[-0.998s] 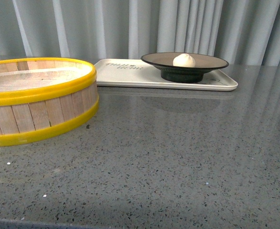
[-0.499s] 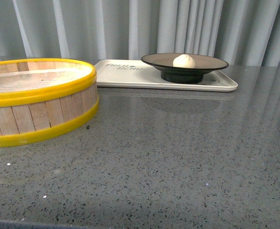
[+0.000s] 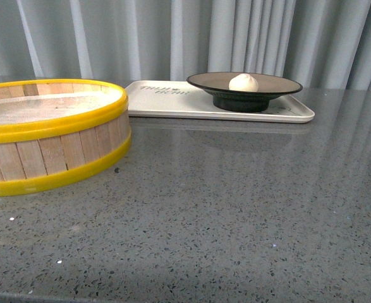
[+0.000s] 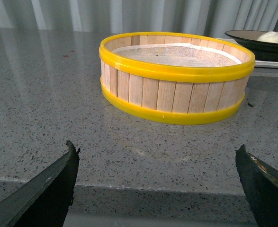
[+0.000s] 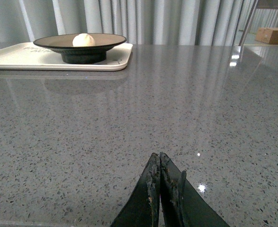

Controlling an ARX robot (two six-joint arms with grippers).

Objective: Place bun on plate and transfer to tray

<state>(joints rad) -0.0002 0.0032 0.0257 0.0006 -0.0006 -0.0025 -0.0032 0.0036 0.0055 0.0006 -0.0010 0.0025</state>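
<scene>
The white bun (image 3: 243,82) rests on the tan, black-rimmed plate (image 3: 280,83), and that plate stands on the cream tray (image 3: 166,101) at the back of the counter. Neither arm shows in the front view. In the left wrist view my left gripper (image 4: 157,153) is open near the counter's front edge with nothing between its fingers, and the bun (image 4: 270,37) and plate (image 4: 245,37) are far off. In the right wrist view my right gripper (image 5: 159,157) is shut and empty, low over the counter, well short of the bun (image 5: 83,40), plate (image 5: 58,43) and tray (image 5: 15,56).
A wooden steamer basket with yellow rims (image 3: 49,136) stands at the left of the grey speckled counter; the left wrist view shows the basket (image 4: 176,78) ahead of the open fingers. Grey curtains hang behind. A cardboard box (image 5: 274,35) sits far off to the right.
The front view has shifted very slightly; bun, plate, tray and basket stay where they were.
</scene>
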